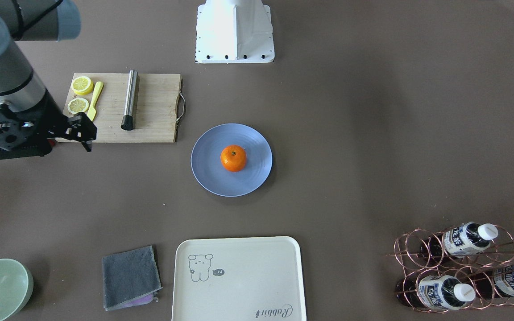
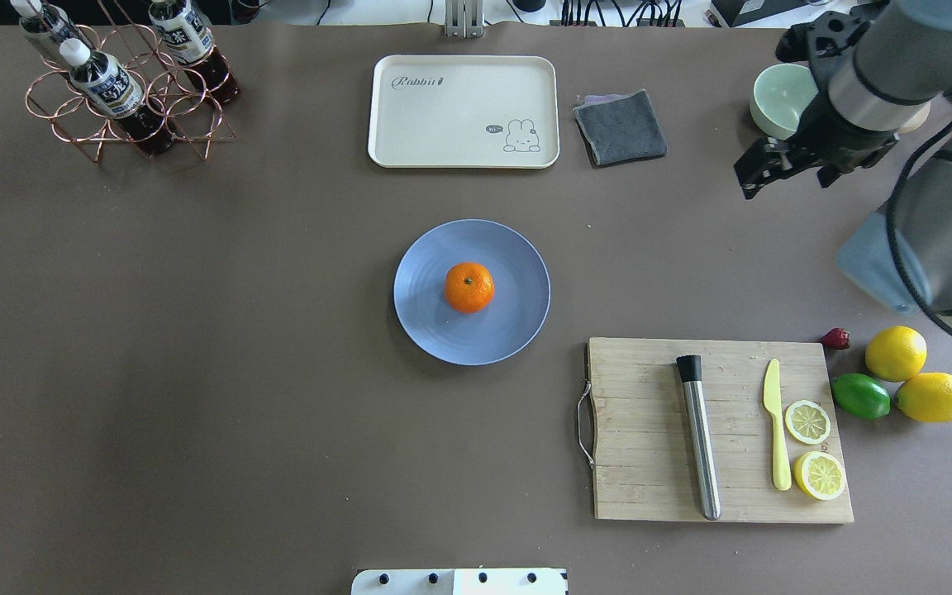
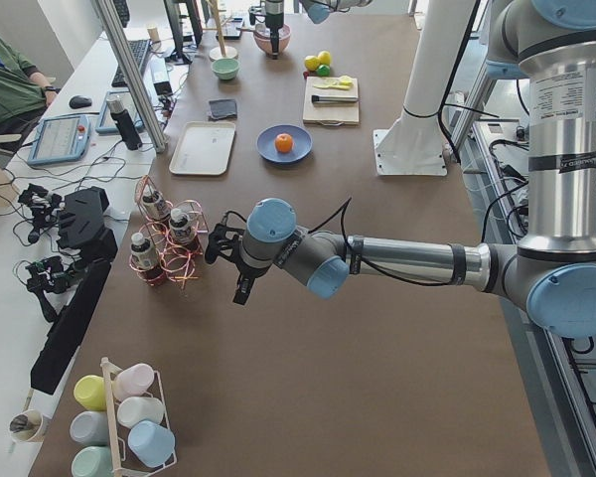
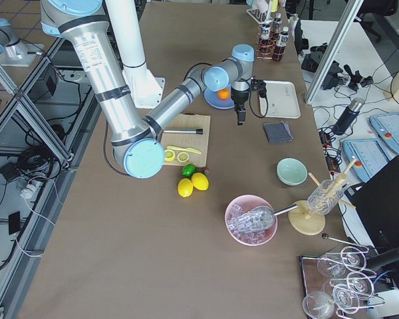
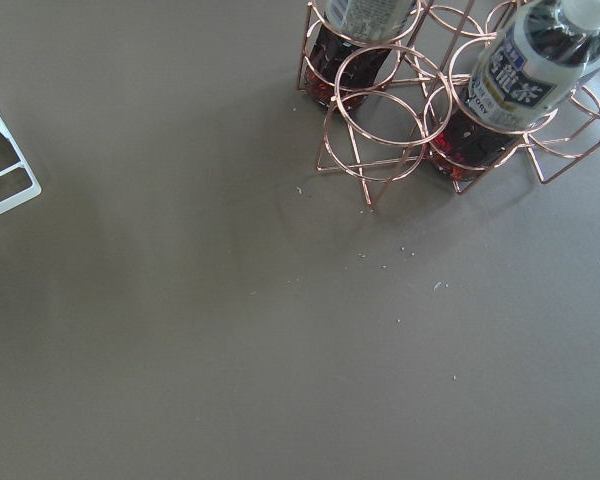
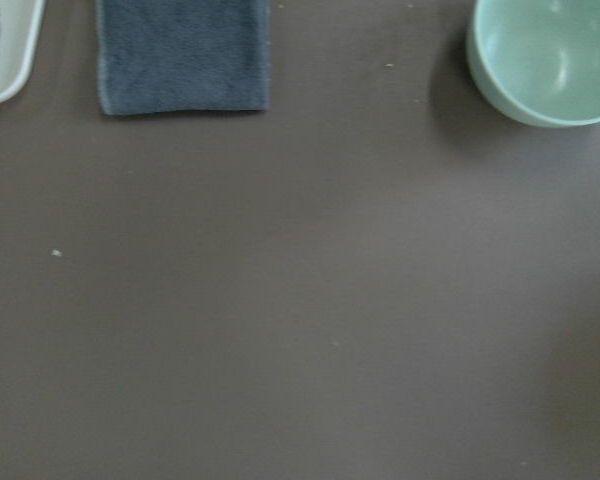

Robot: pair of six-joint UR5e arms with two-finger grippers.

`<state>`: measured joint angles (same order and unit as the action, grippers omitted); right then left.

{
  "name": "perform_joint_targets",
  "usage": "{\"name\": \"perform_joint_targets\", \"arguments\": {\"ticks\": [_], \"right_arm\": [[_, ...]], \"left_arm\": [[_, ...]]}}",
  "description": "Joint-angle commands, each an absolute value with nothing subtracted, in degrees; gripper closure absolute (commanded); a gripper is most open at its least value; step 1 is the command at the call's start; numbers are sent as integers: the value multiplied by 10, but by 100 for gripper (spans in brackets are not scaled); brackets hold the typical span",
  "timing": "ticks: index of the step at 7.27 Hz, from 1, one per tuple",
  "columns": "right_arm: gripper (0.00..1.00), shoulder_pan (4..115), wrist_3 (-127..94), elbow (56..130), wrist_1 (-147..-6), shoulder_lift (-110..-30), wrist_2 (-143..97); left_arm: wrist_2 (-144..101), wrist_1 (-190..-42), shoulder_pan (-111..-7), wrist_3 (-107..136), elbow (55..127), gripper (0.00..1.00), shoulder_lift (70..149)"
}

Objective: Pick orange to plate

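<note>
Overhead exterior: orange (image 2: 468, 287) resting centrally on periwinkle plate (image 2: 430, 330); right gripper (image 2: 765, 169) spread wide, empty, well apart; left gripper (image 3: 227, 270) out of frame.

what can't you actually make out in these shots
- Lemons and lime: hidden behind the right arm in the front-facing view.
- Bottle label: small print too blurred to read in the left wrist view.
- Green bowl: cut off by the right wrist view's top and right edges.
</note>
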<state>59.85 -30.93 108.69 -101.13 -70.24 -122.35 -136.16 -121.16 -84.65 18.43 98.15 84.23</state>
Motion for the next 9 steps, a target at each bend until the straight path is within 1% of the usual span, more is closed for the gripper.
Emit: {"name": "perform_joint_targets", "arguments": {"ticks": [1,2,3,6,9], "right_arm": [[0,731,-98,1078,-1012,-799,-1280],[0,784,-18,1070,-1013,-835,-1291],[0,825,45,1056,-1012,-870,-1292],[0,906,83,1053,-1013,-935,-1293],[0,942,94,1055,-1013,-961,-1300]], "left_arm": [[-1361,-1108,-904,47,983,1,838],[-1357,-1047,-939,-24,984,1,843],[-1347,-1013,-948,-51,985,1,845],[-1319,-1011,-947,-58,978,1,833],[-1324,-1019,-944,-54,938,1,839]]}}
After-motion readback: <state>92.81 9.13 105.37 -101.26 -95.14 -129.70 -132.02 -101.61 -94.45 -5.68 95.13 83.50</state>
